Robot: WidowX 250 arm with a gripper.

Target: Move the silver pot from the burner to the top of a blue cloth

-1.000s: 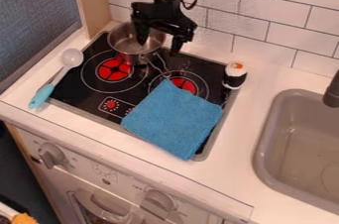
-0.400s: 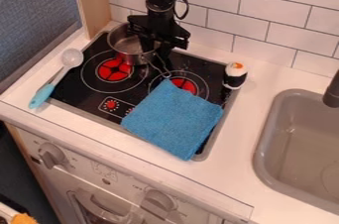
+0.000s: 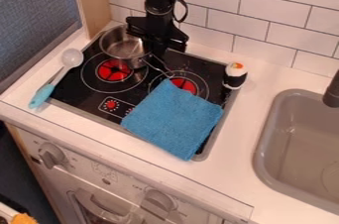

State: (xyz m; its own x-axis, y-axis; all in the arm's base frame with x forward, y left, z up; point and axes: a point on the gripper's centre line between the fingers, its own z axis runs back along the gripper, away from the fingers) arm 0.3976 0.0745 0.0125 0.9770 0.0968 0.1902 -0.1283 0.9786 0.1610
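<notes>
Early stage, going by the layout: the approach done and the grasp under way, with the claw (image 3: 156, 49) down at the handle side of the silver pot (image 3: 120, 49). Claw no longer open, but closing on the pot. Pot at the back left of the stovetop (image 3: 78, 91), behind the left red burner (image 3: 113, 70), handle (image 3: 157, 66) pointing toward the cloth's far corner. Can't confirm any lift. Left to do: secure the grip, raise, carry toward the front right, lower onto the blue cloth (image 3: 173, 119), let go, back off. Cloth spread flat, partly over the right burner (image 3: 185, 85), and apart from the pot's body. Main snag likely the handle, liable to drag or bunch the cloth if carried low. Also around: spoon (image 3: 43, 94) along the left edge, sushi toy (image 3: 235, 75) near the right edge, sink (image 3: 263, 141) in the surface (image 3: 248, 101) farther right. Likely both well off a direct path: spoon and sink.
</notes>
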